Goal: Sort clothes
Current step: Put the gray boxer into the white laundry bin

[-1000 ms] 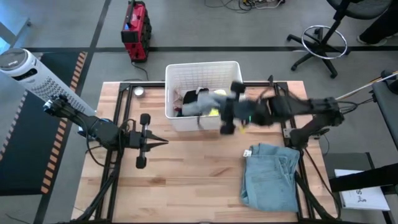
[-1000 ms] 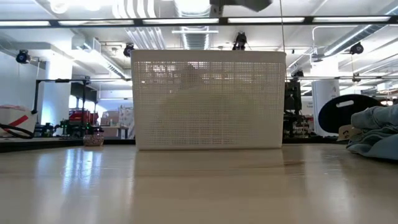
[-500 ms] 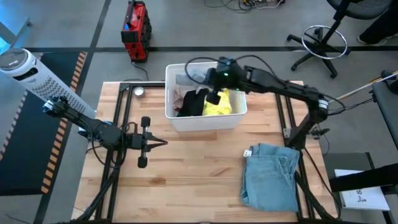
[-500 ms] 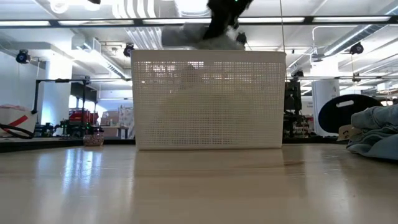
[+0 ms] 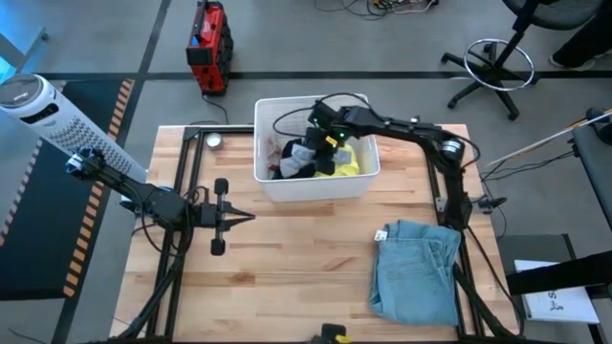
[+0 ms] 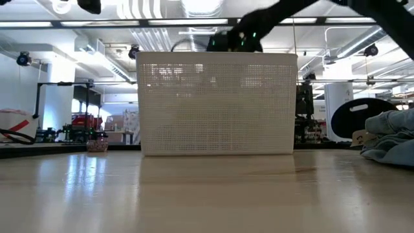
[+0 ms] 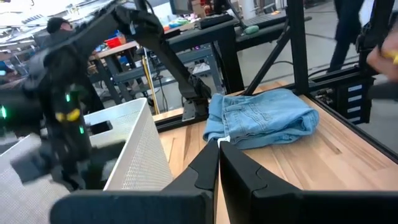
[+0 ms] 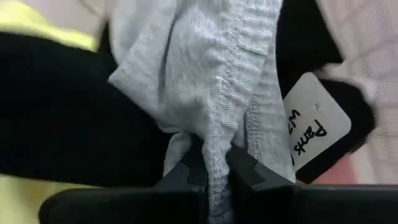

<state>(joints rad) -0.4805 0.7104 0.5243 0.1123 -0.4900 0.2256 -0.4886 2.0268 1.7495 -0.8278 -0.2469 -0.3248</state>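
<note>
Currently the right tool (image 8: 214,163) sits inside the white slatted plastic basket (image 5: 271,183) at the far middle of the wooden counter (image 5: 287,277), its fingers clamped on a fold of grey knit fabric (image 8: 211,81). Beside that fabric in the basket lie a black garment (image 5: 285,164) and a bright yellow top (image 5: 352,162). Folded light blue jeans (image 5: 417,269) rest on the counter's near right. The left tool (image 5: 251,219) hovers over the counter left of centre, fingers pressed together, empty.
</note>
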